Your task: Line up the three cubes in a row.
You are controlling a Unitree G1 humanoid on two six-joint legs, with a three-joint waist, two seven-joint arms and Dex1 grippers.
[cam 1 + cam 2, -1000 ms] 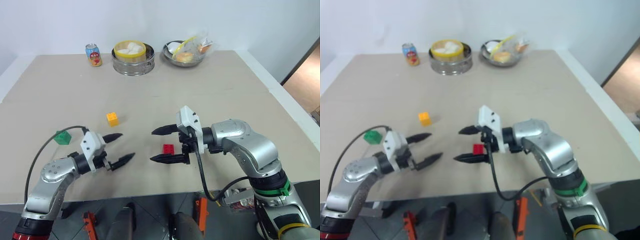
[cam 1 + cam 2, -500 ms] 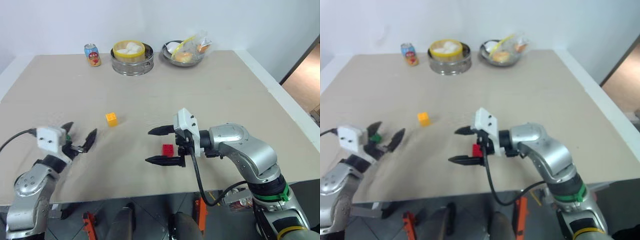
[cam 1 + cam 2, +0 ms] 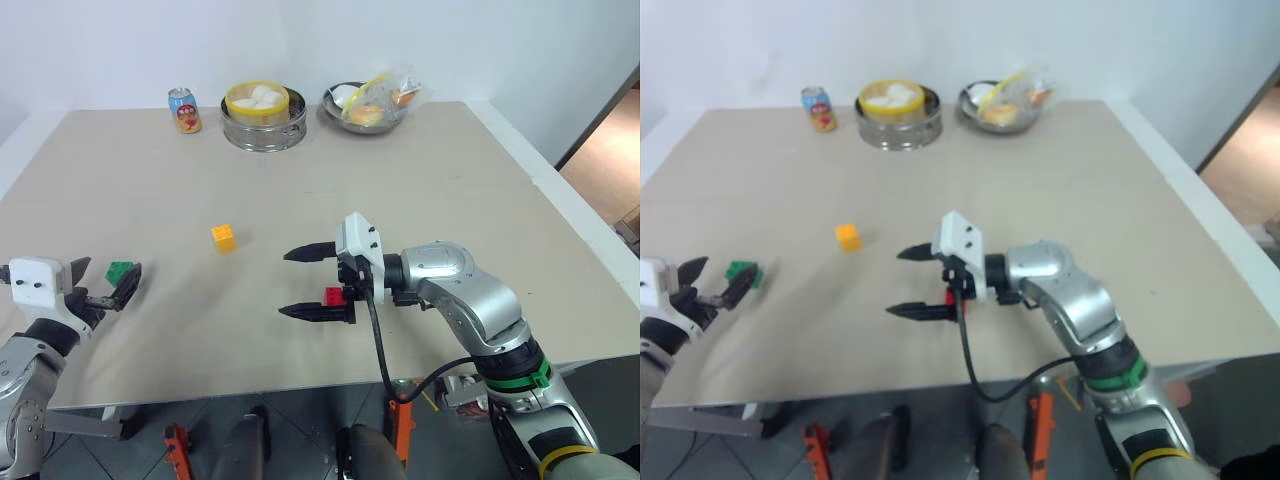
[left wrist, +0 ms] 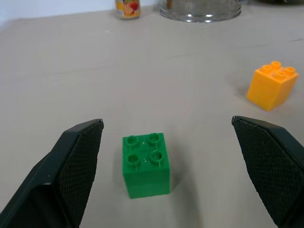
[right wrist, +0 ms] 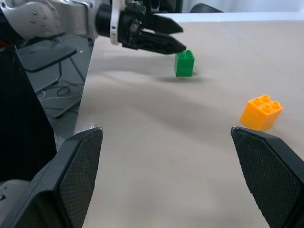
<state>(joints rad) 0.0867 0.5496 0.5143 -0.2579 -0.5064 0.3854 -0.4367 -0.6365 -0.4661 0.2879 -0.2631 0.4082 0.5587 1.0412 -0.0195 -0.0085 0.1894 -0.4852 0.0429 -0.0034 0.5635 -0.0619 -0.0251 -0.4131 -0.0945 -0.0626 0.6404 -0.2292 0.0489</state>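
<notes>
A second ago the left gripper (image 3: 105, 285) hung near the middle of the tan table (image 3: 430, 180); it has since swung out to the table's left edge and now faces the green cube (image 4: 146, 164), fingers spread wide with the cube sitting between them, untouched. The right gripper (image 3: 315, 282) has hardly moved: it is released too, pointing left, with the red cube (image 3: 335, 296) on the table just behind its fingers. The yellow-orange cube (image 3: 224, 238) sits apart, between the two and farther back. The cubes remain scattered, so the left arm looks set to grasp green first.
</notes>
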